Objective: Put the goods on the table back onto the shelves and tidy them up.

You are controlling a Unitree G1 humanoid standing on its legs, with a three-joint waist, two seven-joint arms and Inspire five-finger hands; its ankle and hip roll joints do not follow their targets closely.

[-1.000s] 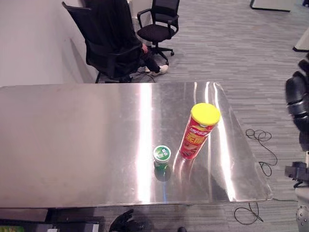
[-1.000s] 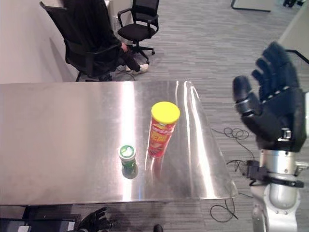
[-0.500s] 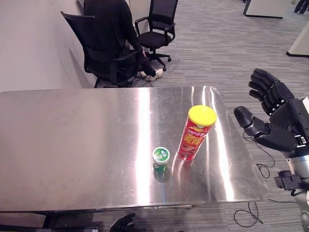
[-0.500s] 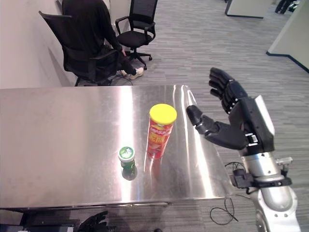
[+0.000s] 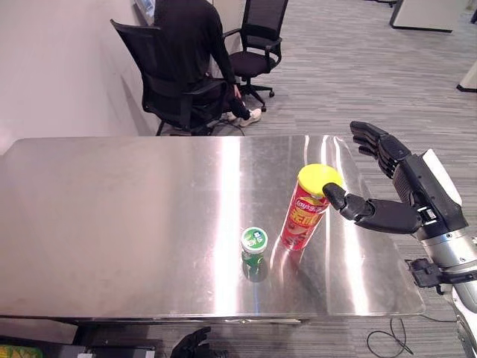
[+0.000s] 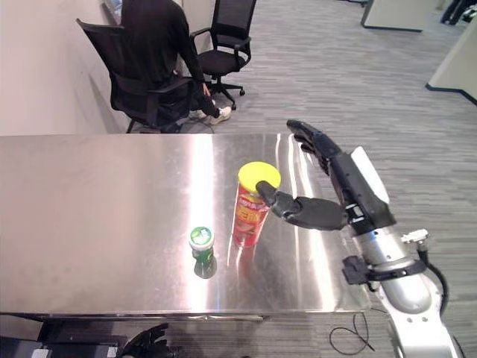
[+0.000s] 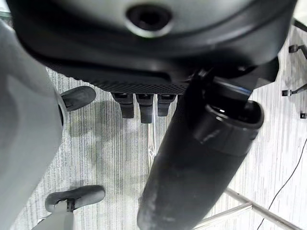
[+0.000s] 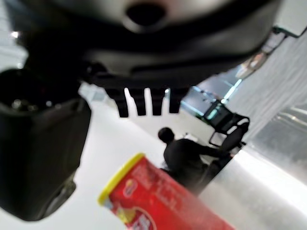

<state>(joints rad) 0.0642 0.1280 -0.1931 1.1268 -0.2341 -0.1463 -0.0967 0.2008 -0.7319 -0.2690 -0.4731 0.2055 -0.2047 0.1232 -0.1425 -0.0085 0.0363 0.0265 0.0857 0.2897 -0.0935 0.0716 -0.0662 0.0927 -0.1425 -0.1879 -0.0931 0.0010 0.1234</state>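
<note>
I'm looking down on a steel table (image 5: pixel 112 224), a long rectangle with a brushed, mirror-bright top that throws pale streaks of light and soft reflections of what stands on it. Around it runs grey striped carpet (image 5: pixel 350 82). Beyond the far edge, by a plain pale wall (image 5: pixel 52 67), a person in dark clothes (image 5: pixel 186 45) sits in a black office chair (image 5: pixel 160 93) with their back to me, and a second black office chair (image 5: pixel 261 45) stands near them.

Two goods stand on the table, toward its right half. The crisp tube (image 5: pixel 305 207) is a tall red cylinder with a flat yellow plastic lid, standing upright. Near it, on its left and closer to me, is a small green can (image 5: pixel 253 244), squat and round with a green-and-white top, also upright; the two are apart, not touching.

My right hand (image 6: pixel 335 198) is over the table's right side, fingers stretched out straight and spread, the thumb reaching toward the tube's lid. I can't tell whether the thumb tip touches the lid. In the right wrist view the tube (image 8: pixel 158 201) sits just past the straight fingers, nothing gripped.

My left hand (image 5: pixel 192 344) hangs low, below the table's near edge; in its wrist view the fingers (image 7: pixel 144 105) point down at the carpet, relaxed and empty.
</note>
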